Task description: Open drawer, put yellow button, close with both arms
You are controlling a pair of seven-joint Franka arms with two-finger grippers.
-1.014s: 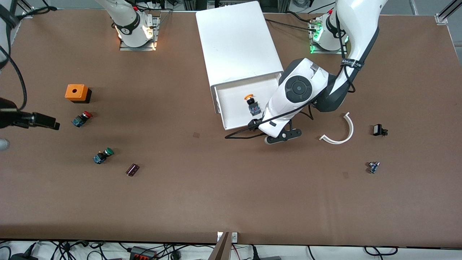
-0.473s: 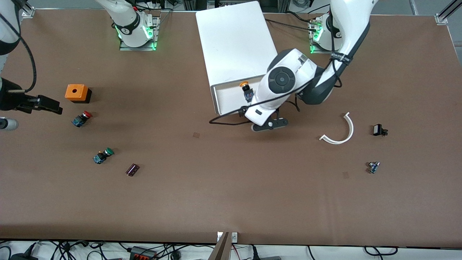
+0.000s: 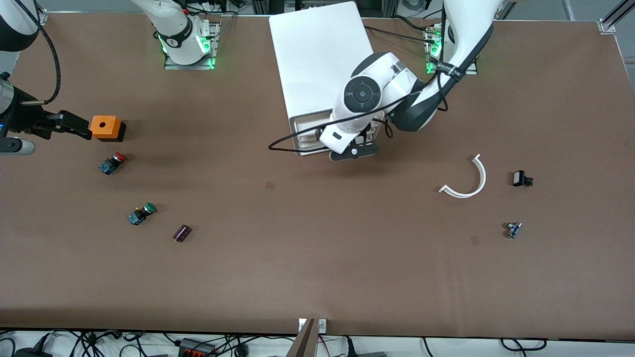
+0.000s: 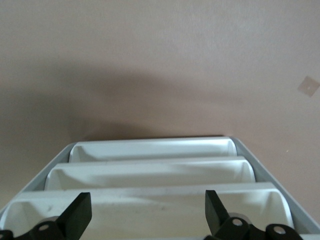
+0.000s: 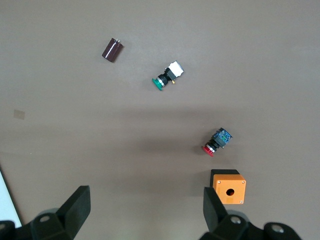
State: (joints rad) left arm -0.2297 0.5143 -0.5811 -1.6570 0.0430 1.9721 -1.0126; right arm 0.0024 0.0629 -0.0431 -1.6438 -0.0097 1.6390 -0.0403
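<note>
Front view: the drawer [image 3: 310, 139], which stood well out of the cabinet [image 3: 322, 59] a second ago with the yellow button lying in it, is now pushed in almost flush with the three fronts below. The button no longer shows; it was in the drawer as it went in. The left gripper [image 3: 353, 150] has followed the drawer front back and sits against it, under the left arm's wrist. The right gripper [image 3: 74, 124] has come in from the right arm's end of the tabletop [image 3: 317, 258] and is now just beside the orange box [image 3: 105, 127]. The red switch [image 3: 112, 162], green switch [image 3: 141, 213] and dark cylinder [image 3: 182, 232] lie where they were.

Left wrist view: the left gripper [image 4: 145, 220] has its fingers [image 4: 77, 215] spread wide, holding nothing, right at the stacked drawer fronts [image 4: 150, 172].

Right wrist view: the right gripper [image 5: 145, 210] is also spread wide and empty, over the tabletop with the orange box [image 5: 227, 187], red switch [image 5: 216, 141], green switch [image 5: 167, 76] and cylinder [image 5: 112, 50] below.
</note>
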